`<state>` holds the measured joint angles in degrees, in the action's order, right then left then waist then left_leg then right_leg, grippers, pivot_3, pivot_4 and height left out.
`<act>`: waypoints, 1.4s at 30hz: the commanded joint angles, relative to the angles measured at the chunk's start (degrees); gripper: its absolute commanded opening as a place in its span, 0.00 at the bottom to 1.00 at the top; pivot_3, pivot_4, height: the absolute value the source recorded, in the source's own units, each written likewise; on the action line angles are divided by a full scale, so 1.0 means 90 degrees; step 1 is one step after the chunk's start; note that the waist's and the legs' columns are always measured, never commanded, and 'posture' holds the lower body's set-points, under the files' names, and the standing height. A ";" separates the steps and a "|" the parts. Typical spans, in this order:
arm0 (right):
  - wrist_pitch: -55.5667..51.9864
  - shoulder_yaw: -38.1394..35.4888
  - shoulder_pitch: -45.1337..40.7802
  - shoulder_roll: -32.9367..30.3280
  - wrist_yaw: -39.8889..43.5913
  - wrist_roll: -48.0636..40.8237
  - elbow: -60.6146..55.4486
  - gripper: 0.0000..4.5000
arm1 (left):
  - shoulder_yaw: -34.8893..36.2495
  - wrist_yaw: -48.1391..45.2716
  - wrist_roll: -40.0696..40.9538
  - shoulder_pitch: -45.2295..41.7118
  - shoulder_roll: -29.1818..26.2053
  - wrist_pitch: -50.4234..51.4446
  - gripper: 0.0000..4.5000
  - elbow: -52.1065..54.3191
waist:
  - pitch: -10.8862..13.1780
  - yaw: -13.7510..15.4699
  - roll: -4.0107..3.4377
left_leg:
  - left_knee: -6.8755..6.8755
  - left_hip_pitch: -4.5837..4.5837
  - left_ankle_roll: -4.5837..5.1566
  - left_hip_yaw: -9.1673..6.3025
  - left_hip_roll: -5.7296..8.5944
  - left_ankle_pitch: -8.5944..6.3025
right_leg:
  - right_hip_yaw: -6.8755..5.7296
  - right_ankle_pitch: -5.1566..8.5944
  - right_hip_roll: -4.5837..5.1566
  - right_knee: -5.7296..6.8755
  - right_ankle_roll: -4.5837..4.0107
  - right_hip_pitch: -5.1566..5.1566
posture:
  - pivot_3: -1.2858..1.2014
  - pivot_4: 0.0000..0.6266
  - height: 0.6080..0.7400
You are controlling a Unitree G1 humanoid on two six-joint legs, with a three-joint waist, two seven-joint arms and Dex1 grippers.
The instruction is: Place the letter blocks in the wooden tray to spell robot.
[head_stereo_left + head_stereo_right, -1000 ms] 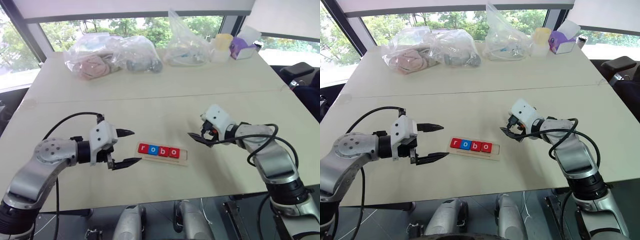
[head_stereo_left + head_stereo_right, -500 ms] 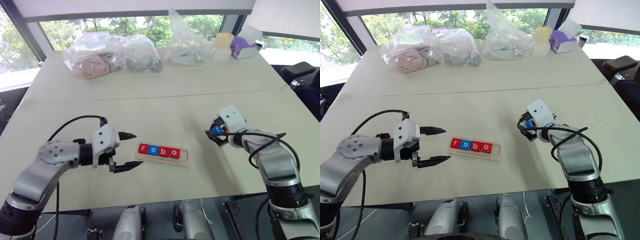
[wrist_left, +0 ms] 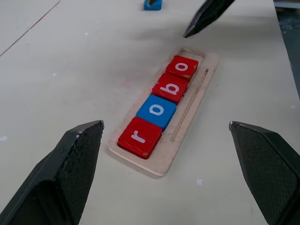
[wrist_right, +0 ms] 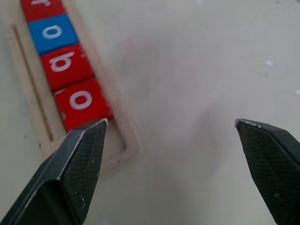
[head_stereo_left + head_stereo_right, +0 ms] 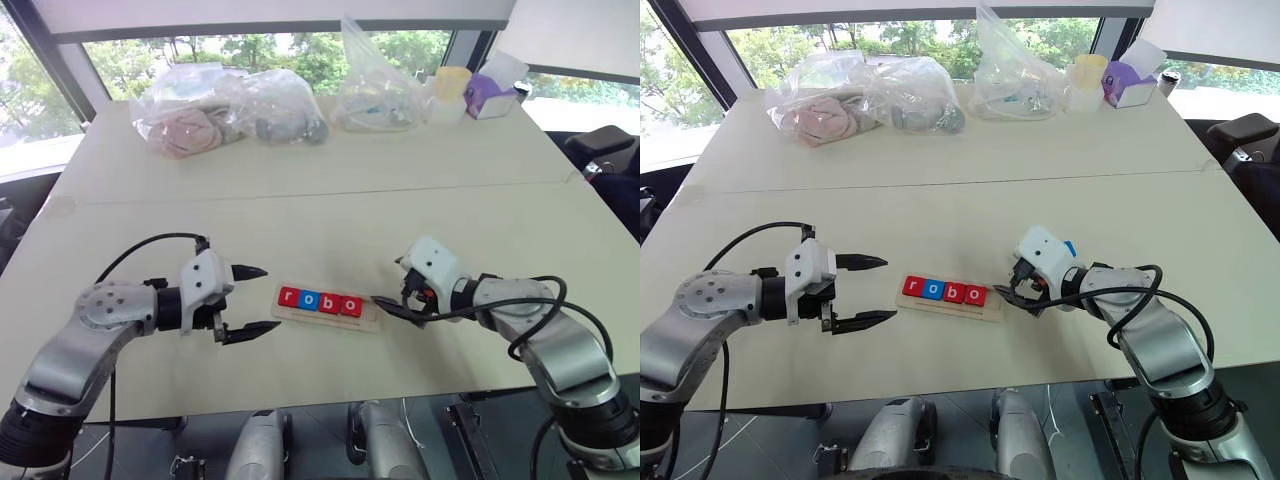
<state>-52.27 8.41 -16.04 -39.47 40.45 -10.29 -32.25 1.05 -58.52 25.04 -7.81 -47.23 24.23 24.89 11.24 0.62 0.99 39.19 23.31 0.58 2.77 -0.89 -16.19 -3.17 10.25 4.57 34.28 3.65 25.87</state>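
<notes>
From the left eye view, the wooden tray lies on the pale table between the two arms, holding four letter blocks in a row that read r, o, b, o, with the cell at its right end bare. The left claw hangs wide open and empty just beside the tray's left end, and the right claw sits at the tray's right end, open and holding nothing. The right eye view gives the same layout, and a bit of blue shows just behind the right claw's white housing, likely the fifth block. In the left wrist view, the four tiles run red, blue, red, red, the empty cell lies past the last o, a small blue block lies on the table well beyond the tray, and a dark fingertip of the other arm hovers near that far end. In the right wrist view, the spread fingers frame the tray's vacant end. So four letters seem placed; the last letter is still to be fetched and set down.
</notes>
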 commanded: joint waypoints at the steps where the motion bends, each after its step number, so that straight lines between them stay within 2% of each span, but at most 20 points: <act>1: 0.0273 0.0118 -0.0022 -0.0099 0.0049 0.0002 -0.0110 0.99 | 0.0170 0.0011 0.0073 -0.0116 -0.0092 0.0018 1.00 0.0147 | 0.0000 -0.0005 0.0000 | 0.0000 0.0000 0.0000 0.0000 0.0000 0.0000 | 0.0000 0.0000 -0.0001 0.0001 0.0000 0.0000 | 0.52 0.24 1.00; 12: 0.0984 0.0774 -0.0074 -0.0358 -0.0134 0.0705 0.0428 0.99 | 0.0135 0.0229 0.0174 -0.0329 -0.0095 0.0468 1.00 0.0478 | -0.0001 0.0007 0.0002 | 0.0001 0.0000 0.0000 0.0001 0.0003 0.0000 | 0.0001 0.0000 0.0002 0.0000 0.0000 -0.0001 | 0.52 0.24 1.00; 30: 0.1456 0.0853 -0.0500 0.0024 -0.0446 0.1326 0.1219 0.99 | 0.0157 0.0367 0.0294 -0.0479 -0.0096 0.0817 1.00 0.0682 | -0.0004 0.0005 0.0006 | 0.0004 -0.0006 0.0000 0.0003 0.0004 0.0001 | 0.0001 -0.0002 -0.0001 0.0004 -0.0001 -0.0009 | 0.52 0.24 1.00; 42: 0.2715 0.1005 -0.0415 -0.0779 0.0450 0.1670 0.1303 0.99 | 0.0118 0.0395 0.0294 -0.0560 -0.0051 0.0828 1.00 0.0665 | -0.0004 0.0012 0.0007 | 0.0005 -0.0005 -0.0001 0.0005 0.0008 0.0001 | 0.0000 -0.0001 0.0000 0.0002 0.0000 -0.0013 | 0.52 0.24 1.00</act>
<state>-29.64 17.71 -20.03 -45.57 43.61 3.63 -20.75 1.05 -54.96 26.86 -11.77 -47.33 32.17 29.43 11.20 0.73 1.05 39.23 23.25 0.58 2.81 -0.82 -16.17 -3.17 10.24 4.57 34.30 3.65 25.74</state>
